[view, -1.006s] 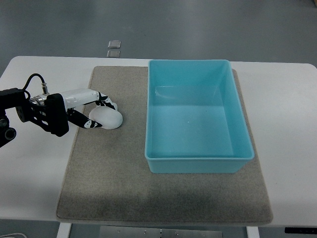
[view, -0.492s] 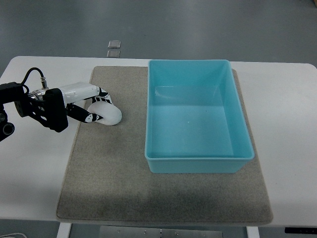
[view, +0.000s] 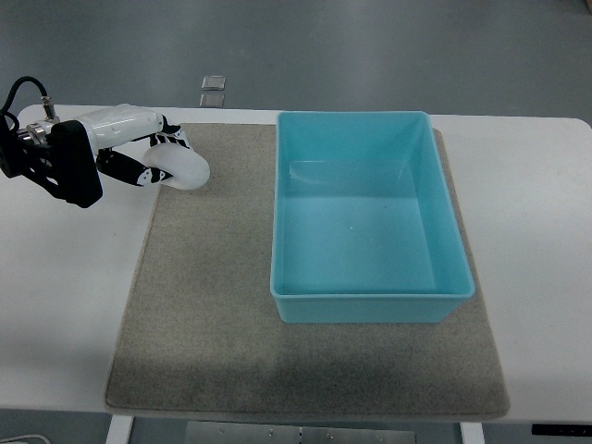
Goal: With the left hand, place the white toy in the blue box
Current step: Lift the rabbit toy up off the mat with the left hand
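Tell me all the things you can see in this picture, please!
white toy: one, white, held in the robot's hand over the far left corner of the mat.
blue box: one, light blue, empty, standing on the right part of the mat.
mat: one, grey-beige, spread over the middle of the table.
table: one, white, under everything.
floor plates: two, small and silvery grey, on the grey floor beyond the table's far edge.
cable: one, black, looping at the robot's wrist by the left edge.
left hand: one, white and black, coming in from the left, fingers closed around the toy.
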Tool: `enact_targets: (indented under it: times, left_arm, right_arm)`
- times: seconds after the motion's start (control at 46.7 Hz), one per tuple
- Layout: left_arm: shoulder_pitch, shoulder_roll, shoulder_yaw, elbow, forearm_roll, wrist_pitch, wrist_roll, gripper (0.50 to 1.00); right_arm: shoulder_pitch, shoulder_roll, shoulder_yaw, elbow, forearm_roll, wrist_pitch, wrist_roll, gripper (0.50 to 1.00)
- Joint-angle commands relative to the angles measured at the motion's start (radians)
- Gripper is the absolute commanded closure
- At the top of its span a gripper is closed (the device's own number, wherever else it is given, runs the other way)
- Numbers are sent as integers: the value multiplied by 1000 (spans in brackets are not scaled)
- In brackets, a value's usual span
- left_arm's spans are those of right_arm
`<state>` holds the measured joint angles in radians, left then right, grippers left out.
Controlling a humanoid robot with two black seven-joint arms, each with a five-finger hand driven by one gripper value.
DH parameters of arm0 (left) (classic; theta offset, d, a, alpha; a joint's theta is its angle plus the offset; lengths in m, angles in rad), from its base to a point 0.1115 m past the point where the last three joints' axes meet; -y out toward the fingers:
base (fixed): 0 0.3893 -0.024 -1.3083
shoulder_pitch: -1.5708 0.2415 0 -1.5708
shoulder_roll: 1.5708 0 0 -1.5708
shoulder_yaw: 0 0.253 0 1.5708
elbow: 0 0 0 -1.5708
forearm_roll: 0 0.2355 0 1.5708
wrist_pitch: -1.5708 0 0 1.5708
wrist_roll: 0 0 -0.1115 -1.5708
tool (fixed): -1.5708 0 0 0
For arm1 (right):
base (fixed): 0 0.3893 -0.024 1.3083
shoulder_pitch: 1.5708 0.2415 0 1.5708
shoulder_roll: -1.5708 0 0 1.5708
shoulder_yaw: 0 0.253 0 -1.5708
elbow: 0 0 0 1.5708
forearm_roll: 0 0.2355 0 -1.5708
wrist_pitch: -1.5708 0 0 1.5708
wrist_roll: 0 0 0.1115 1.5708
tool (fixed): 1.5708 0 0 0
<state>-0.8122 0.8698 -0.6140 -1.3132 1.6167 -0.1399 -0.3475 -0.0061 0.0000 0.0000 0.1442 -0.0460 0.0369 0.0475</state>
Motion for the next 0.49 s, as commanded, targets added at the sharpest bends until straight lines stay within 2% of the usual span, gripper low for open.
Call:
enact_targets:
  times: [0.0, 0.3, 0.471]
  left_arm:
    - [-41, 1, -27, -1, -6, 0, -1, 1000]
    - [-196, -26, -30, -11, -11, -15, -1, 1000]
    - [-232, -116, -18, -21, -11, -17, -1, 1000]
  right_arm:
    - [0, 0, 0, 0, 0, 0, 0, 564]
    - [1, 0, 0, 0, 0, 0, 0, 564]
    - [0, 0, 0, 0, 0, 0, 0, 564]
